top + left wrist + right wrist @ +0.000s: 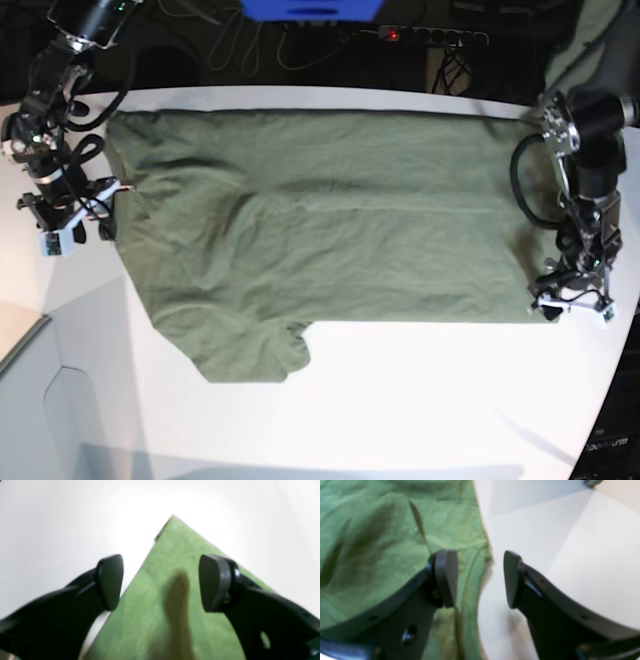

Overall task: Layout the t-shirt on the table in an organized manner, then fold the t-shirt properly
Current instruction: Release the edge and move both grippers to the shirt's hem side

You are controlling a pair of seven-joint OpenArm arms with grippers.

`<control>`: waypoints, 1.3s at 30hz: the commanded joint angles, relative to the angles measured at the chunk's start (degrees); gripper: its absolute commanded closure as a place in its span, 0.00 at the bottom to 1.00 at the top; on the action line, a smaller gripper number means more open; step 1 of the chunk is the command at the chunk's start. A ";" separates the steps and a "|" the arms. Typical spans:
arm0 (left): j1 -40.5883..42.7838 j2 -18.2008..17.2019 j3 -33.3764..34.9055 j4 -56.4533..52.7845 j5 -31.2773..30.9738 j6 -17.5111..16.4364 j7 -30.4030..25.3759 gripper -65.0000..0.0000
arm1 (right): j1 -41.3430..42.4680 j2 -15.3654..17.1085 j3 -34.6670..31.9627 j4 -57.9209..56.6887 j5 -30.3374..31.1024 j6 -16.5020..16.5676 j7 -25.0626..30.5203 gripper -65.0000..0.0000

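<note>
With both jaws spread wide and holding nothing, left gripper [161, 582] hangs over a shirt [330, 220] corner, right gripper [480, 578] straddles the shirt's hemmed edge, one finger [446, 577] over cloth, the other over bare table [420, 400]. Shirt lies spread flat across the table between both arms.

plain olive-green t-shirt [330, 220] – white table [420, 400] – black jaws.
</note>
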 commanded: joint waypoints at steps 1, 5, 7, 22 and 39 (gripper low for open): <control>-2.53 -1.23 0.59 -1.42 0.04 -0.25 -3.37 0.30 | 0.54 0.78 0.11 0.99 0.76 -0.05 1.35 0.55; -3.41 -1.23 4.20 -5.20 0.31 -0.25 -8.64 0.30 | 0.54 0.87 0.20 0.99 0.76 -0.05 1.35 0.55; -3.24 -1.23 5.96 -5.73 0.31 -0.25 -9.08 0.31 | 0.72 0.87 0.20 0.99 0.76 -0.05 1.35 0.55; 0.98 -0.88 6.40 -5.82 -0.22 -0.16 -9.35 0.70 | 16.63 5.88 -3.76 -20.46 0.76 -0.05 1.71 0.55; 0.98 -0.79 6.75 -5.73 -0.22 -0.16 -8.99 1.00 | 30.08 11.50 -10.97 -54.65 0.67 -0.05 16.39 0.45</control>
